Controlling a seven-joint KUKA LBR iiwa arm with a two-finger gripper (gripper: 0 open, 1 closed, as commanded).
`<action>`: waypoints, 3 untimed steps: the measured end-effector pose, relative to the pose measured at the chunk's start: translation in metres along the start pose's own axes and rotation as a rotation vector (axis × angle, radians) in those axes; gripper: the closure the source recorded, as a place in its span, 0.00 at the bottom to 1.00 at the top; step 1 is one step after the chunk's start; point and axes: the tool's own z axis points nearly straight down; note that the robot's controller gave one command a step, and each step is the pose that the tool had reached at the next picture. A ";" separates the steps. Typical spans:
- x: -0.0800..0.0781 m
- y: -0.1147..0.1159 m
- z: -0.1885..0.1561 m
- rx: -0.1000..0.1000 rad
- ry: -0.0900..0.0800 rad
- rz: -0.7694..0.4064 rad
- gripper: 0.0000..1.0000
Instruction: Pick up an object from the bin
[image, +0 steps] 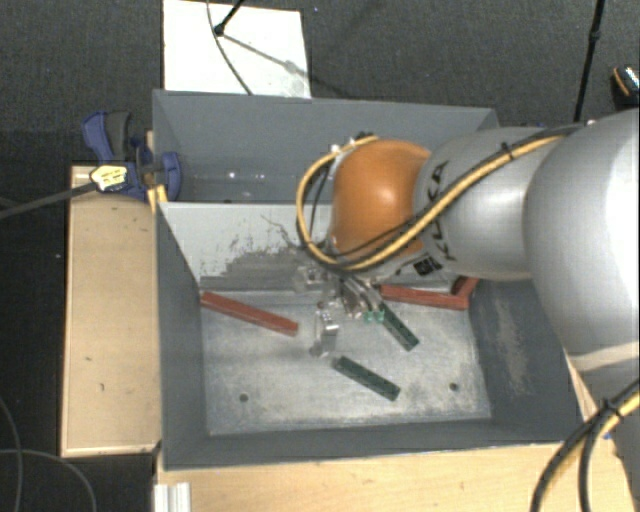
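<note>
Grey bin (260, 385) floor, centre: the gripper (325, 338) is seen low over it; whether open or closed can't be told. Closest: dark green bar (366, 378) at 4 o'clock, red-brown stick (250, 312) at 9. Probably approach phase; alignment over one obj. is needed next.

Robotics lab, KUKA arm (520, 200) over grey metal bin (180, 330), cabling

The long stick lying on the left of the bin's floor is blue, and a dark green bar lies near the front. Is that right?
Not quite. The camera view shows the long stick is red, not blue. The dark green bar does lie near the front.
</note>
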 end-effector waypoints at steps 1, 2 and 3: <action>-0.005 0.085 0.026 -0.007 0.000 0.058 0.00; 0.012 0.062 0.025 -0.001 0.005 0.149 0.00; 0.011 0.060 0.024 0.001 0.002 0.157 1.00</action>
